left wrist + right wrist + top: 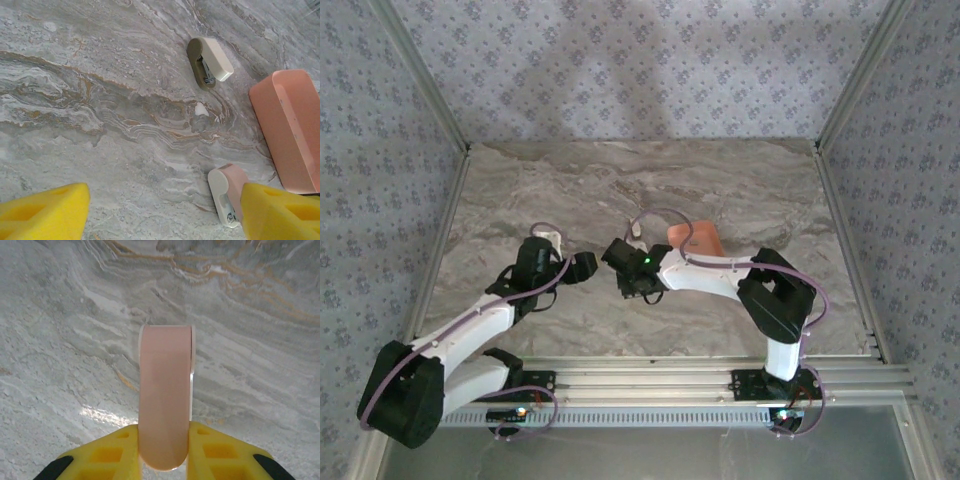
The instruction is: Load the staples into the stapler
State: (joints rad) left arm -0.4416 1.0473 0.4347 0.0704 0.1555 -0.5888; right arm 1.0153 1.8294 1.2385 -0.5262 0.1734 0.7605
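The stapler point(165, 380), pale pink with white sides, is held at its near end between the yellow fingers of my right gripper point(164, 440), which is shut on it, low over the marble table point(60, 365). In the left wrist view the same stapler point(222, 192) pokes out from behind that gripper's right finger point(280, 210). My left gripper point(165, 200) is open with only bare marble between its fingers. From above, the left gripper point(585, 267) and right gripper point(623, 275) face each other mid-table. The staples are out of view.
A salmon-pink tray point(290, 125) lies on the table to the right of the stapler, also seen from above as the tray point(698, 238). A second small stapler point(210, 61), olive and cream, lies farther off. Patterned walls and metal rails enclose the table.
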